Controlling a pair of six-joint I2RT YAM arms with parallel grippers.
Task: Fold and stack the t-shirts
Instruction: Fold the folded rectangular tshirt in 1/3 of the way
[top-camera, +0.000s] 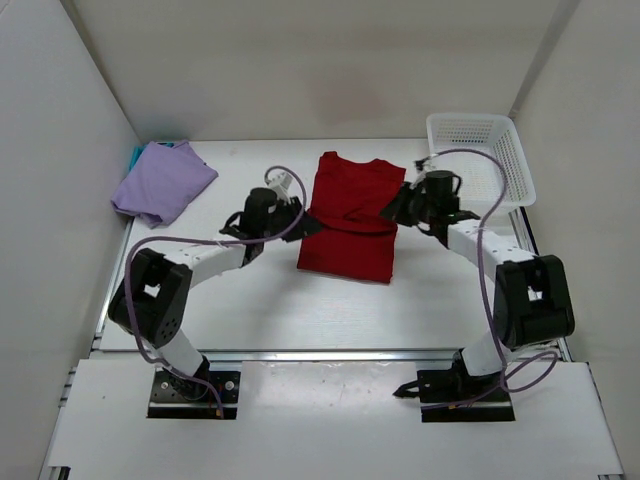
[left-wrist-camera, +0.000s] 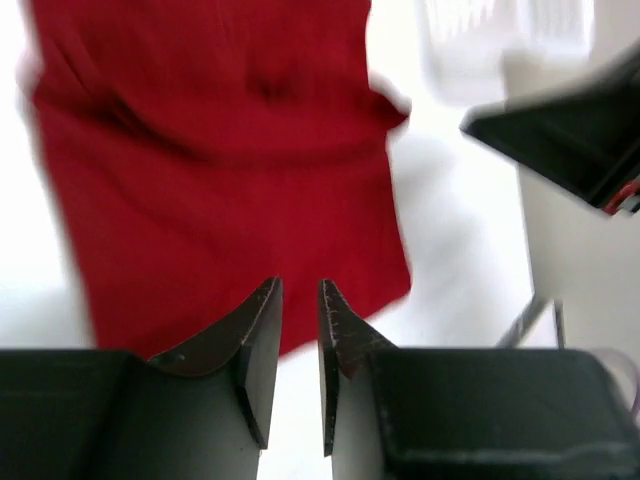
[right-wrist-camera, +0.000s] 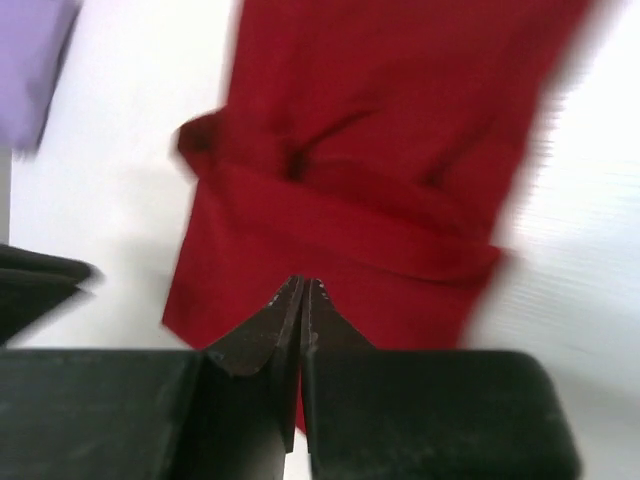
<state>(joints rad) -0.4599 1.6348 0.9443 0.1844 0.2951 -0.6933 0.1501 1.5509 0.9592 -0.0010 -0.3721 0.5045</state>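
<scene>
**A:** Which step is this?

**B:** Folding. The left gripper (left-wrist-camera: 300, 286) is slightly parted and empty. The right gripper (right-wrist-camera: 303, 282) is closed. The red t-shirt (top-camera: 348, 218) lies between them mid-table, partly folded.

**A:** Next?

**B:** Probably another fold, then stack it on the lavender t-shirt (top-camera: 160, 182), which lies over the teal t-shirt (top-camera: 134, 156) at the far left corner.

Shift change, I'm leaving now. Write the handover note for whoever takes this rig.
Left gripper: slightly open, empty, at the left side of the red t-shirt.
Right gripper: shut, no cloth seen pinched, at its right side.
Red t-shirt: mid-table, partly folded.
Lavender t-shirt: folded, lying on the teal t-shirt in the far left corner; only a teal edge shows.
Left to do: finish the red fold, add it to that stack.
</scene>
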